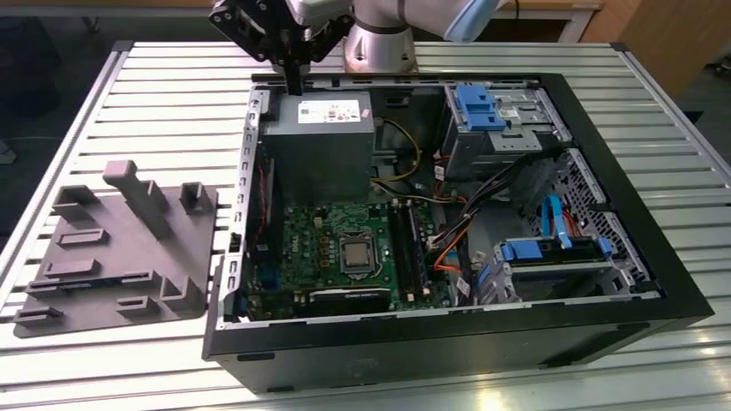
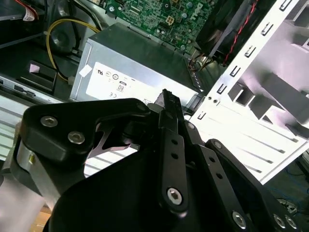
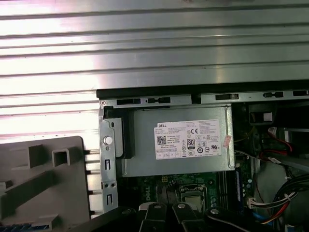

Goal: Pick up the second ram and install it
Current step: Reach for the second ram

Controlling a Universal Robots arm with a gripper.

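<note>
My gripper (image 1: 294, 86) hangs over the far rim of the open computer case (image 1: 639, 257), just above the grey power supply (image 1: 320, 141). Its two dark fingers (image 2: 168, 104) point down, pressed together, with nothing between them. A thin blue strip (image 3: 21, 226) that looks like the second ram lies in a slot of the grey holder (image 1: 115, 248), on the table to the exterior view's left of the case; in the exterior view it is a dark strip (image 1: 89, 278). The black memory slots (image 1: 409, 248) run beside the silver processor (image 1: 358, 252) on the green motherboard (image 1: 308, 240).
The case lies on its side on a slatted metal table (image 1: 149, 103). Inside it are blue drive brackets (image 1: 480, 107), a drive cage (image 1: 554, 257), and orange, yellow and black cables (image 1: 451, 231). The arm's base (image 1: 377, 47) stands behind the case.
</note>
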